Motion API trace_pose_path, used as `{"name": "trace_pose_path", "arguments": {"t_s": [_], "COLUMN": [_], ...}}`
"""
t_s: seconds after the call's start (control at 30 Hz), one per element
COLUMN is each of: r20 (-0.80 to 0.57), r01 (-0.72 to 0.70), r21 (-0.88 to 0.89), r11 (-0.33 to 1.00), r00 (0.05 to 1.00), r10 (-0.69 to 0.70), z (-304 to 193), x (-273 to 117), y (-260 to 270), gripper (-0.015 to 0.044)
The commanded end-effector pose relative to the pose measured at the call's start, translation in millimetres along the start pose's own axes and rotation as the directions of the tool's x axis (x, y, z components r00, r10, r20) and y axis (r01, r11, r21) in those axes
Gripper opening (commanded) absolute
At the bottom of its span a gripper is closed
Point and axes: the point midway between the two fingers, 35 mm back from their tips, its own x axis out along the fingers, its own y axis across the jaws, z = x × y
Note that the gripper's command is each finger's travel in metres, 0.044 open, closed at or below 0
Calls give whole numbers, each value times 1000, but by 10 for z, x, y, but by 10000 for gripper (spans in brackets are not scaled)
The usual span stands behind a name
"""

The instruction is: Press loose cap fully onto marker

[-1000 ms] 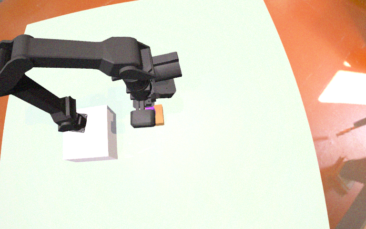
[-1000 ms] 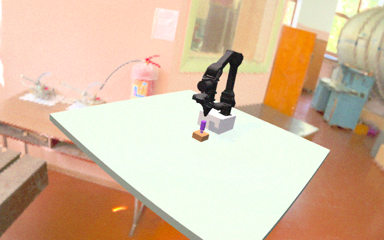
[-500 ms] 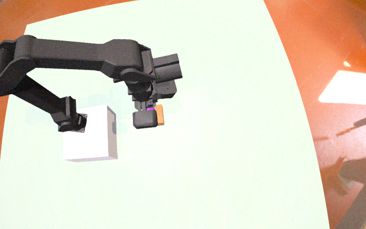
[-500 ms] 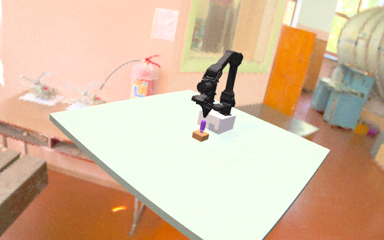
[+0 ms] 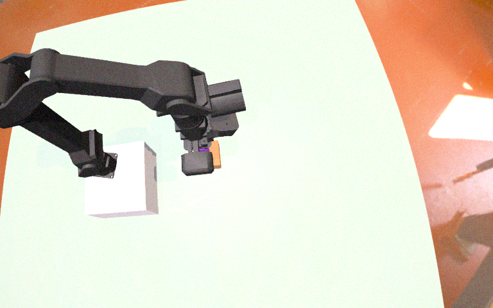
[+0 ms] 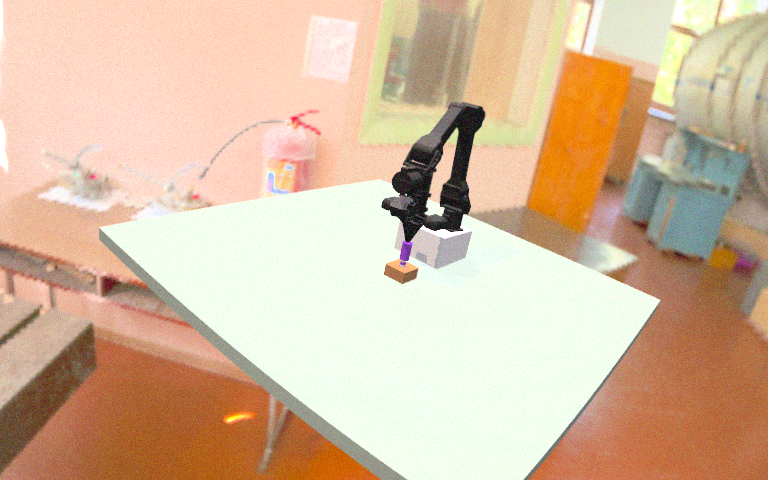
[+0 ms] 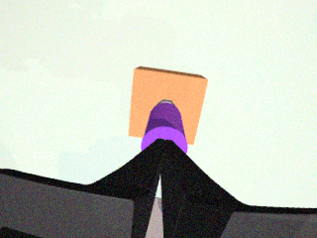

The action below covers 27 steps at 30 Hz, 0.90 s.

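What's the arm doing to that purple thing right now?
Gripper shut, holding nothing, tips on top of the purple cap. Cap sits on the marker in the orange holder block. Nothing in the way.

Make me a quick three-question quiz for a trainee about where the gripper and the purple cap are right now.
1. True or false: the gripper is shut with nothing between its fingers.
2. Multiple choice: the purple cap is A) lying on its side beside the block, B) upright above the orange holder block, C) clamped between the fingers.
3. Fill in the blank: in the exterior view, the gripper's closed tips are directly ___ the cap.

Key: 1 true; 2 B; 3 above.
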Motion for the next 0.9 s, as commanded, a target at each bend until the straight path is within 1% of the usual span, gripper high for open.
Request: {"name": "trace_pose_path", "arguments": {"t_s": [0.0,0.17,0.2,0.4,0.47,0.57,0.63,0.83,0.87], "r20": [-8,-8,3,3,3,2,2,2,2], "r01": [3,3,0,0,0,0,0,0,0], "r21": [-6,-6,0,0,0,0,0,0,0], "r11": [1000,1000,1000,1000,1000,1000,1000,1000,1000], "r00": [1000,1000,1000,1000,1000,1000,1000,1000,1000], "r10": [-3,-3,0,0,0,0,0,0,0], "z": [-23,-16,8,12,40,44,19,15,15], "x": [87,136,70,47,-140,-601,-798,-823,-823], "y": [-5,-5,0,1,4,6,3,3,3], "gripper": [0,0,0,0,0,0,0,0,26]}}
